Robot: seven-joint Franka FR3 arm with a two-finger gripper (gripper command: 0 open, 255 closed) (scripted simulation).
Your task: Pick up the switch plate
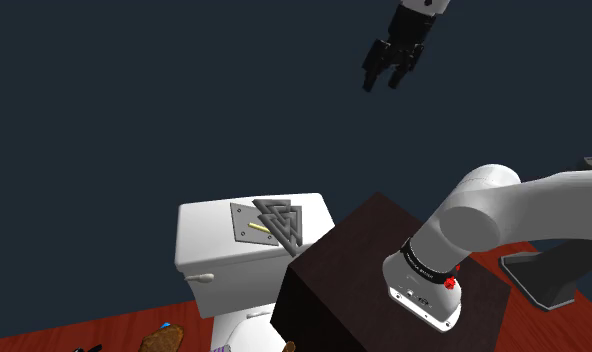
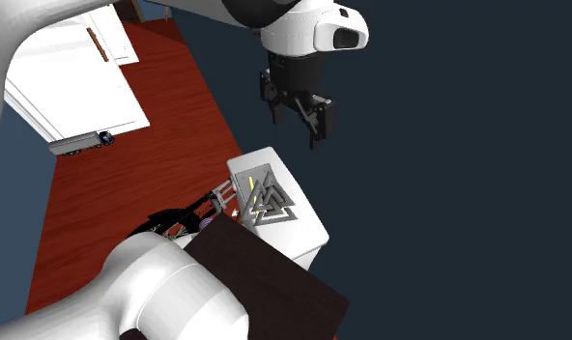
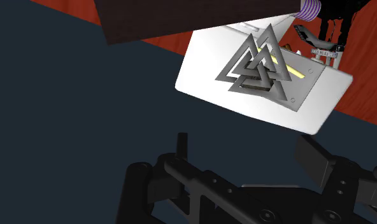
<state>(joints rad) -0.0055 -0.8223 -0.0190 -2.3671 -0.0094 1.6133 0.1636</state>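
The black gripper (image 1: 382,82) hangs high against the dark blue wall (image 1: 134,100), well above a white toilet tank (image 1: 209,255), its fingers (image 3: 181,145) spread wide and holding nothing. The switch plate (image 1: 244,228), a thin grey square with a yellow strip across it, lies flat on the tank's lid, on the shoulder view's left of a grey ornament of interlocked triangles (image 1: 282,220) that overlaps the plate's right edge. The tank stands just beside the robot's dark stand (image 1: 374,300), over a red floor (image 1: 114,335). In the wrist view the plate (image 3: 303,88) and the ornament (image 3: 257,67) lie far ahead of the open fingers, and the second exterior view sets the gripper (image 2: 299,121) apart from the plate (image 2: 245,180) below it. The descent looks not yet begun, and the hazards are plain. The plate sits flush on the lid, so fingers closing from above may skate over its edges and grip nothing. The ornament resting partly on it could be clasped by mistake, or be knocked from the lid. A careless push might also slide the plate off the tank's edge.
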